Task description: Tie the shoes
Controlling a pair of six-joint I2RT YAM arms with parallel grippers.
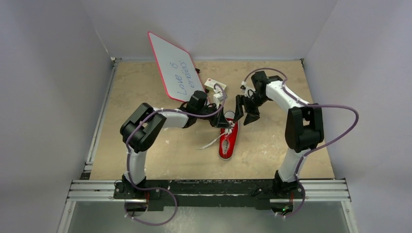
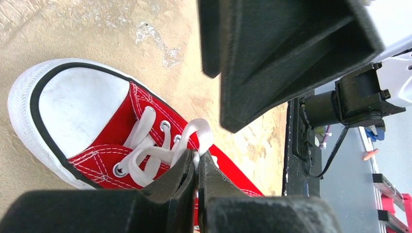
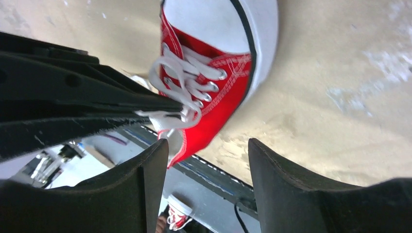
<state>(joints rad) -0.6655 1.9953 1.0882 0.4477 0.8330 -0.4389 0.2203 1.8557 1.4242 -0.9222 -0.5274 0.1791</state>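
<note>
The red sneaker (image 1: 227,145) lies mid-table with its heel toward the arm bases and its white toe cap (image 2: 77,102) pointing away. My left gripper (image 2: 197,158) is shut on a loop of white lace (image 2: 200,131) just above the eyelets. It holds the loop up over the shoe's tongue. My right gripper (image 3: 208,145) hangs open beside the lacing, above the shoe (image 3: 228,92), with nothing between its fingers. In the top view the left gripper (image 1: 221,121) and the right gripper (image 1: 245,114) stand close together over the shoe's front.
A red-rimmed whiteboard (image 1: 172,65) leans at the back left. A small white box (image 1: 212,85) sits behind the left wrist. A loose lace end (image 1: 212,142) trails on the table left of the shoe. The metal rail (image 1: 209,189) runs along the near edge.
</note>
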